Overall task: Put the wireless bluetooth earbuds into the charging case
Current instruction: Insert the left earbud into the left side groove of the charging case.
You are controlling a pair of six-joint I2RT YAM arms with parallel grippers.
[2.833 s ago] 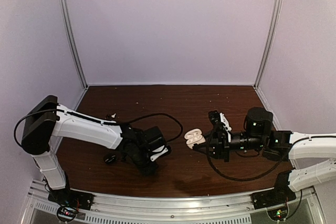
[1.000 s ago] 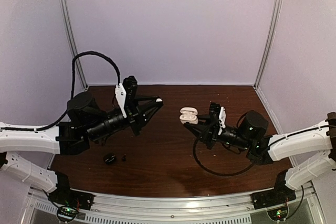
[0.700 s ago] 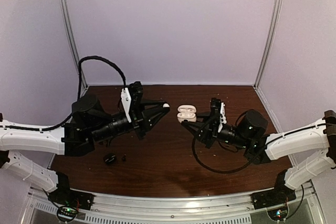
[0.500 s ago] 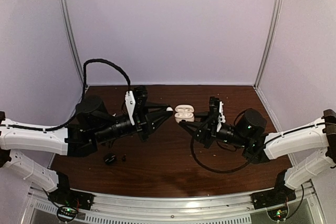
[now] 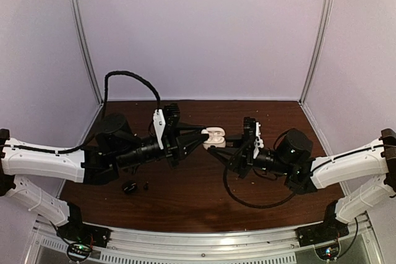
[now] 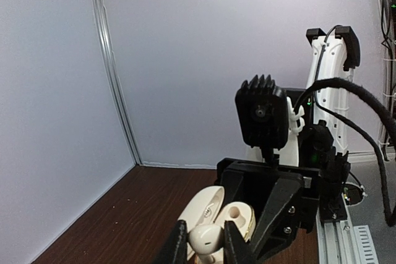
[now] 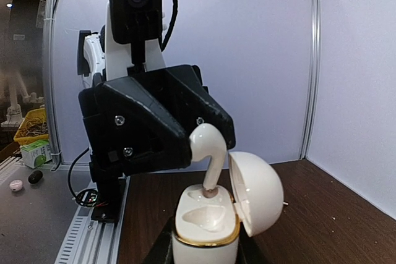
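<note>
Over the last few seconds the left arm has been lifted off the table (image 5: 204,202) and both arms have been swung inward toward each other. The gap between the two tools, plain a second ago, has been closed step by step until they now meet above the middle of the table. This means the approach is judged complete and the seating itself is at hand. The left gripper (image 5: 202,134) is pinched nearly closed on a white earbud (image 7: 207,145), held by its rounded head with the stem pointing down. In the right wrist view the stem tip is seen resting in the far well of the charging case (image 7: 205,227), though it is not yet pushed home and most of the earbud stands proud. The nearer well appears empty. The right gripper (image 7: 204,253) is clamped around the lower body of the charging case, which is held upright in the air with its lid (image 7: 257,193) swung open to one side. How hard the fingers press cannot be told. A dark case (image 5: 129,186) and a small dark piece (image 5: 146,185) just beside it are left lying on the table near the left arm, well apart from the meeting point.
</note>
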